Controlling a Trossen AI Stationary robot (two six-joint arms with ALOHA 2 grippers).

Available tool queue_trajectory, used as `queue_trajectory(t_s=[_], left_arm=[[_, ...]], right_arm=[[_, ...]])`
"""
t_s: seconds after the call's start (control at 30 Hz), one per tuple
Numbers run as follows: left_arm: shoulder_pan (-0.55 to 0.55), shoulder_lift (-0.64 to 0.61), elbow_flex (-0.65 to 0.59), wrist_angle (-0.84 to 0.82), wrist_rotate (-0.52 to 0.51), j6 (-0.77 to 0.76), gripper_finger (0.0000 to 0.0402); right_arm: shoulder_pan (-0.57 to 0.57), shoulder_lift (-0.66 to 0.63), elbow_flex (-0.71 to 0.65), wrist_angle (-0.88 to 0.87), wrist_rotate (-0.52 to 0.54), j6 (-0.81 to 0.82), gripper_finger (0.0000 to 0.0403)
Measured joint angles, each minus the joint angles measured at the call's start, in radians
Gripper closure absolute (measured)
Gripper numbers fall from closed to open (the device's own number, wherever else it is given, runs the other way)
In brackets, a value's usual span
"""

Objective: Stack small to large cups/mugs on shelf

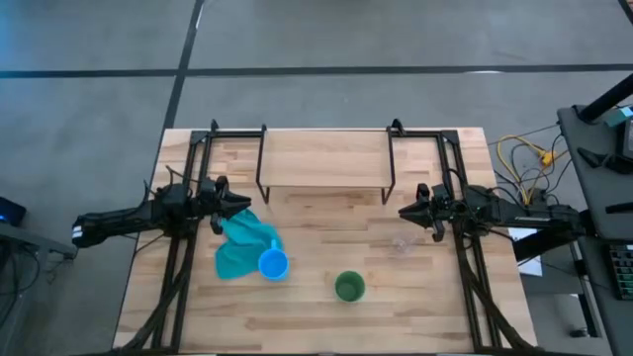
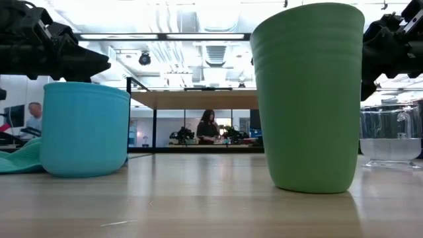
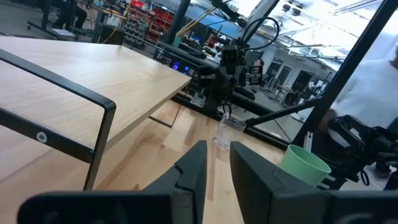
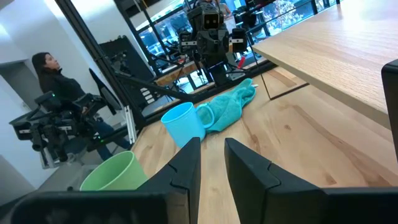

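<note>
Three cups stand upright on their bases on the tabletop. The bright blue cup (image 1: 274, 264) (image 4: 185, 121) sits at the teal cloth's edge. The green cup (image 1: 349, 287) (image 2: 309, 99) is nearest the near edge. The clear glass cup (image 1: 403, 242) (image 3: 230, 132) is right of centre. The shelf (image 1: 324, 158) (image 2: 198, 100) stands on black legs toward the far edge. My left gripper (image 1: 232, 206) (image 3: 216, 163) hovers left of the shelf, above the cloth, open by a narrow gap. My right gripper (image 1: 406, 211) (image 4: 210, 158) hovers right of the shelf, beyond the glass cup, likewise narrowly open.
A teal cloth (image 1: 240, 245) (image 4: 231, 101) lies crumpled left of the blue cup. Black frame tubes (image 1: 178, 267) run along both table sides. Bare wood lies between the cups and the shelf. People show in the room beyond the table.
</note>
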Motion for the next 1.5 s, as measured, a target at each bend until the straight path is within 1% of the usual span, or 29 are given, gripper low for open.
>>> queue_trajectory(t_s=[1.0,1.23,1.3,1.37,1.5], left_arm=[[0.0,0.0,0.0,0.0,0.0,0.0,0.0345],[0.0,0.0,0.0,0.0,0.0,0.004,0.0345],[0.0,0.0,0.0,0.0,-0.001,0.052,0.0345],[0.0,0.0,0.0,0.0,-0.001,0.166,0.0345],[0.0,0.0,0.0,0.0,-0.002,0.423,0.0345]], right_arm=[[0.0,0.0,0.0,0.001,0.0,0.0,0.0335],[0.0,0.0,0.0,0.058,0.003,0.0,0.0335],[0.0,0.0,0.0,0.063,0.003,0.0,0.0335],[0.0,0.0,0.0,0.065,0.006,0.0,0.0335],[0.0,0.001,0.0,0.098,0.049,0.003,0.0335]])
